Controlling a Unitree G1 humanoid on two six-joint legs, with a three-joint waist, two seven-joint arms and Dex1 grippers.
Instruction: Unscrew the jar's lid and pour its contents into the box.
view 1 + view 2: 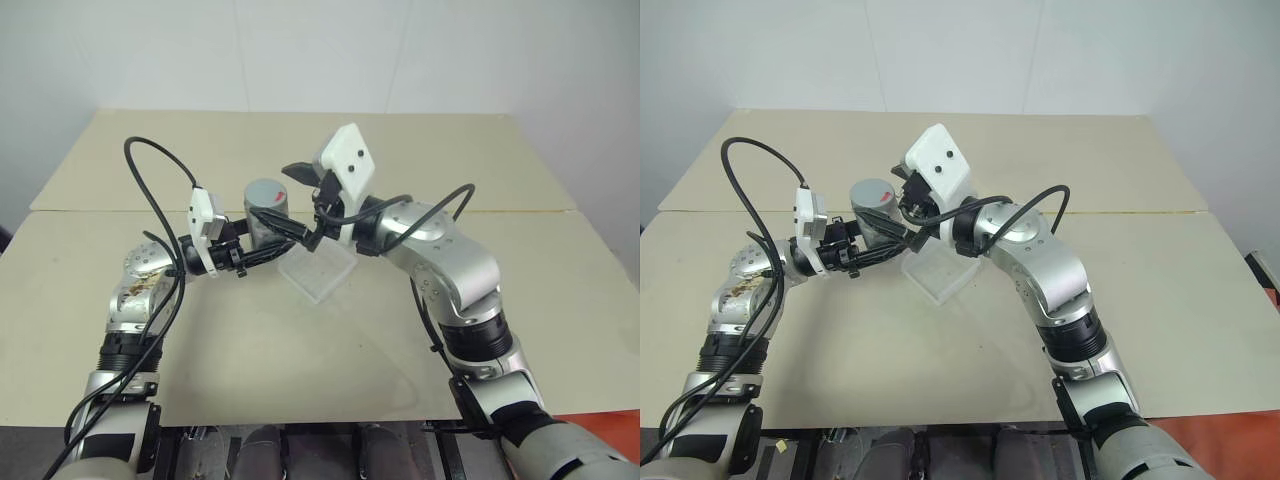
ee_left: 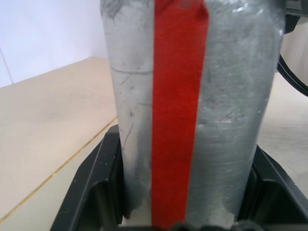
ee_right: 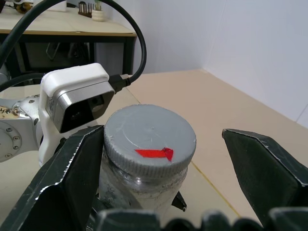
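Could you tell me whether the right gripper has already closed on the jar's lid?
No, the right gripper stands open, one finger well clear of the lid.

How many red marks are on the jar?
2. A red stripe runs down the jar's side, and a small red mark sits on the lid. Others may be hidden behind.

I am looking along my right gripper (image 3: 180, 159), whose two black fingers (image 3: 67, 183) are standing wide apart on either side of the round grey screw lid (image 3: 150, 139) with its small red tape mark. One finger is sitting just beside the lid's ribbed edge; the other is well clear. The lid is capping the clear frosted jar (image 3: 139, 185), and the white wrist camera housing (image 3: 74, 106) with its black cable (image 3: 137, 38) is sitting just behind.
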